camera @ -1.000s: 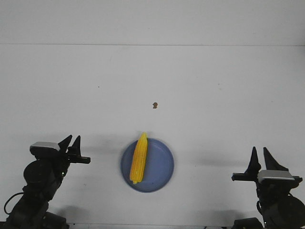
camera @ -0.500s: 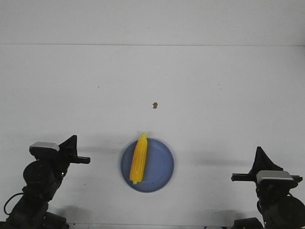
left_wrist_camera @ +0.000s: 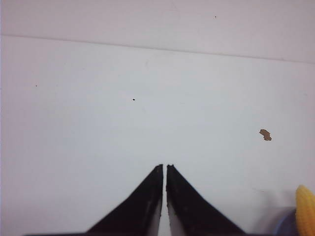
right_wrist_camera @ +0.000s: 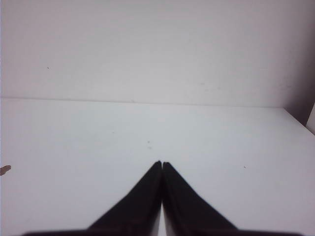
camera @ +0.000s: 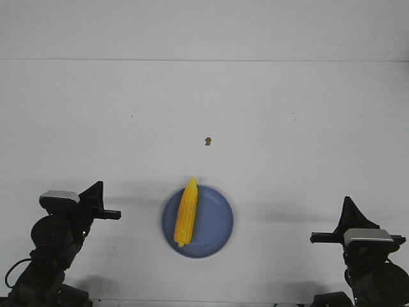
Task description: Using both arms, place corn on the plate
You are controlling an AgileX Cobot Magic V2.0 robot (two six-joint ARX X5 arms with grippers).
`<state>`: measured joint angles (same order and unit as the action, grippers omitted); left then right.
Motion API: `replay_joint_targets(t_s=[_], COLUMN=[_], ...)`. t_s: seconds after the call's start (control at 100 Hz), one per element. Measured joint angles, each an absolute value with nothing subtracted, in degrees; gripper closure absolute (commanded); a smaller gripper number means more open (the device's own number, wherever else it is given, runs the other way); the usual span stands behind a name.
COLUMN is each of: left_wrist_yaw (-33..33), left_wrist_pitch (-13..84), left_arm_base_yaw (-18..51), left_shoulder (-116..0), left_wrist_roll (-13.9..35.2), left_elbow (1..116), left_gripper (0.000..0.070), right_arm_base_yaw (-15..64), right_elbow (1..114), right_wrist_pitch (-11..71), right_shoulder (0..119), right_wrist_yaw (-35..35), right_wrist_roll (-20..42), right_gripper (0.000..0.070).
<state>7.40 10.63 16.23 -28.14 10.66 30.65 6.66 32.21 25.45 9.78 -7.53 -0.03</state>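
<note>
Both arms are seen low at the near edge of the white counter (camera: 268, 109), one at each side, well apart from the plate (camera: 214, 227). The left end effector (camera: 97, 190) is pointed up and away over the counter, its black fingers (left_wrist_camera: 147, 201) pressed together with only a hairline slit between them, nothing pinched. The right end effector (camera: 350, 208) is held the same way, its fingers (right_wrist_camera: 147, 201) closed against each other and empty.

The corn (camera: 187, 211) is laid on the blue plate, in its left half, lengthwise front to back. The cob is bright yellow, kernelled and tapered; the narrow tip reaches over the far rim, the thick end lies inside the near rim. In the left wrist view just its tip (left_wrist_camera: 305, 209) is caught at the frame edge. A small brown speck (camera: 208, 141) is noted on the counter beyond the plate.
</note>
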Motion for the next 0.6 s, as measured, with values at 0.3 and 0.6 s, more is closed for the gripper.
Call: replay_joint_targets(t_s=[0.3,0.6], left_wrist_yaw=[7.53,7.55], left_wrist_pitch=[-0.14,-3.62], left_arm_base_yaw=[12.71,9.82], left_shoulder=[-18.83,-3.92], left_wrist_roll=[8.80,8.45], left_elbow=[23.62,8.38], left_gripper=[0.0688,0.0688], right_arm_base_yaw=[6.66,6.66], right_elbow=[32.21,32.21], right_wrist_pitch=[25.43,25.45], right_shoulder=[9.78,9.78], right_wrist_yaw=[-7.53,-7.51], right_wrist_roll=[-0.03,-0.05], right_gripper=[0.0696,0.0696])
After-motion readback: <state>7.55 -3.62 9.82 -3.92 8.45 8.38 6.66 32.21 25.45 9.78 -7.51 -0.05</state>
